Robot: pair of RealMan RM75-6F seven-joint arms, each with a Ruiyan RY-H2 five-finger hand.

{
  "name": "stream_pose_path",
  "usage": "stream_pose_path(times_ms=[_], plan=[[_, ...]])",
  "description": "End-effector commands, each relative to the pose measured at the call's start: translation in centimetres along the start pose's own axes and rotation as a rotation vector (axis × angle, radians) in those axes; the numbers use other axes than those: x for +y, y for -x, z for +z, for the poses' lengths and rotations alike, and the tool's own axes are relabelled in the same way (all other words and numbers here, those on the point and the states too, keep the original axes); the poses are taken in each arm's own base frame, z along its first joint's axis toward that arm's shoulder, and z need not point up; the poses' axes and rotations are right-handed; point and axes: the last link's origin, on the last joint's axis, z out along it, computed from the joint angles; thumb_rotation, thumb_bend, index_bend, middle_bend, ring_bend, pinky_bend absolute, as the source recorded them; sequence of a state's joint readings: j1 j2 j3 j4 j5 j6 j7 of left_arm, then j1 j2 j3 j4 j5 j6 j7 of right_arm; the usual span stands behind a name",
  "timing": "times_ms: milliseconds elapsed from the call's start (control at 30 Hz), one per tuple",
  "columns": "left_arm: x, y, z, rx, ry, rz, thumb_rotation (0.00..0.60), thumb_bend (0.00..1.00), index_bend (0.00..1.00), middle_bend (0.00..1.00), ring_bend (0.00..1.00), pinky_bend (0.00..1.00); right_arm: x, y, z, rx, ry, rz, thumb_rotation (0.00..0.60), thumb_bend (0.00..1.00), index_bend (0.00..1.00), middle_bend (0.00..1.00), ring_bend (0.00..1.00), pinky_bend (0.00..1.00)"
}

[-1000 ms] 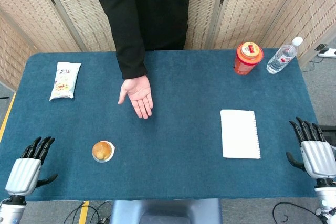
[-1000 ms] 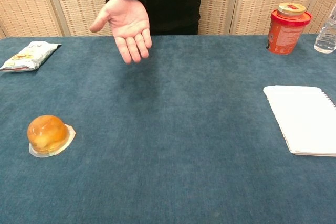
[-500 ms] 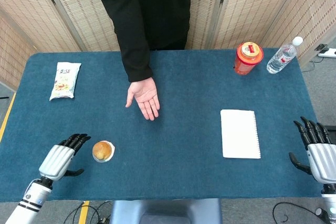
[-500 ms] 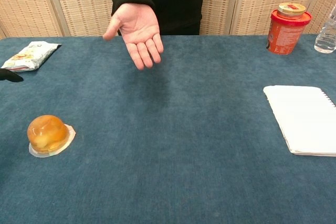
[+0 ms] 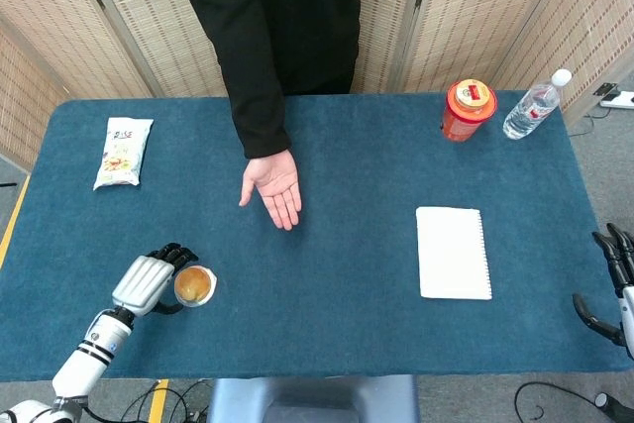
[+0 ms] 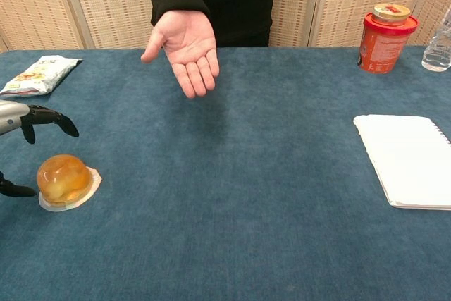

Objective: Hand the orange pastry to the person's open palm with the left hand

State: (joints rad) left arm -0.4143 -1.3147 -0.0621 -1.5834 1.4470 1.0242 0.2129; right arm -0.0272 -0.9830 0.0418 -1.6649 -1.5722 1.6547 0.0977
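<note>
The orange pastry [image 5: 194, 285] [image 6: 64, 179] sits in its clear wrapper on the blue table [image 5: 337, 255] at the near left. My left hand [image 5: 151, 281] [image 6: 21, 119] hangs right beside it on its left, fingers apart and arched over it, holding nothing. The person's open palm [image 5: 274, 185] [image 6: 186, 41] is held palm up above the table, beyond the pastry and to its right. My right hand [image 5: 618, 279] shows only at the right edge of the head view, off the table's right edge, fingers apart and empty.
A snack packet [image 5: 123, 152] [image 6: 38, 75] lies at the far left. A white notepad [image 5: 453, 252] [image 6: 410, 160] lies right of centre. A red jar [image 5: 468, 109] [image 6: 383, 38] and a water bottle [image 5: 533, 106] stand at the far right. The person stands behind the table's far edge.
My left hand has moved in from the near-left corner to the pastry's side. My right hand has drawn back toward the right edge. The person's palm shifted slightly right.
</note>
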Motion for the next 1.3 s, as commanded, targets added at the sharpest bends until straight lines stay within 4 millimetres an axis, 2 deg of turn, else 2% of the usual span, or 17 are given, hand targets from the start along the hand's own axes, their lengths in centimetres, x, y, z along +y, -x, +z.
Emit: stream_pose_path(times_ms=[33, 267, 467, 567, 667, 733, 867, 1067, 1300], plan=[[-0.2, 0.6, 0.4, -0.008, 0.003, -0.021, 0.6, 0.17, 0.28, 0.27, 0.19, 0.38, 0.0, 0.0, 0.0, 0.002, 0.003, -0.002, 0.6, 0.27, 0.0, 0.0, 0.0, 0.0], [-1.0, 1.8, 0.8, -0.032, -0.002, -0.049, 0.6, 0.17, 0.31, 0.29, 0.2, 0.38, 0.1, -0.2, -0.3, 0.022, 0.02, -0.008, 0.6, 0.27, 0.0, 0.0, 0.0, 0.0], [-0.7, 2.8, 1.2, -0.048, 0.01, -0.074, 0.6, 0.17, 0.34, 0.32, 0.22, 0.39, 0.1, -0.3, -0.5, 0.031, 0.024, -0.007, 0.6, 0.27, 0.0, 0.0, 0.0, 0.0], [-0.7, 3.4, 1.5, -0.049, 0.01, -0.074, 0.6, 0.17, 0.37, 0.36, 0.26, 0.41, 0.1, -0.4, -0.7, 0.039, 0.024, -0.008, 0.6, 0.27, 0.0, 0.0, 0.0, 0.0], [-0.6, 3.7, 1.8, -0.035, 0.015, -0.08, 0.6, 0.17, 0.42, 0.44, 0.33, 0.47, 0.1, -0.4, -0.7, 0.045, 0.026, -0.008, 0.6, 0.27, 0.0, 0.0, 0.0, 0.0], [-0.6, 3.8, 1.9, -0.019, 0.025, -0.082, 0.6, 0.2, 0.49, 0.53, 0.4, 0.55, 0.1, -0.4, -0.6, 0.048, 0.027, -0.009, 0.6, 0.26, 0.0, 0.0, 0.0, 0.0], [-0.7, 3.6, 2.0, 0.011, 0.027, -0.077, 0.6, 0.25, 0.59, 0.64, 0.49, 0.65, 0.1, -0.4, -0.7, 0.047, 0.022, -0.009, 0.6, 0.27, 0.0, 0.0, 0.0, 0.0], [-0.9, 1.1, 0.2, 0.092, 0.003, -0.018, 0.6, 0.27, 0.69, 0.76, 0.6, 0.75, 0.2, -0.8, -1.1, 0.067, 0.017, 0.005, 0.6, 0.27, 0.0, 0.0, 0.0, 0.0], [0.4, -6.2, -2.4, 0.2, -0.01, -0.008, 0.6, 0.27, 0.68, 0.76, 0.6, 0.76, 0.3, -0.8, -1.2, 0.054, 0.0, 0.015, 0.6, 0.27, 0.0, 0.0, 0.0, 0.0]])
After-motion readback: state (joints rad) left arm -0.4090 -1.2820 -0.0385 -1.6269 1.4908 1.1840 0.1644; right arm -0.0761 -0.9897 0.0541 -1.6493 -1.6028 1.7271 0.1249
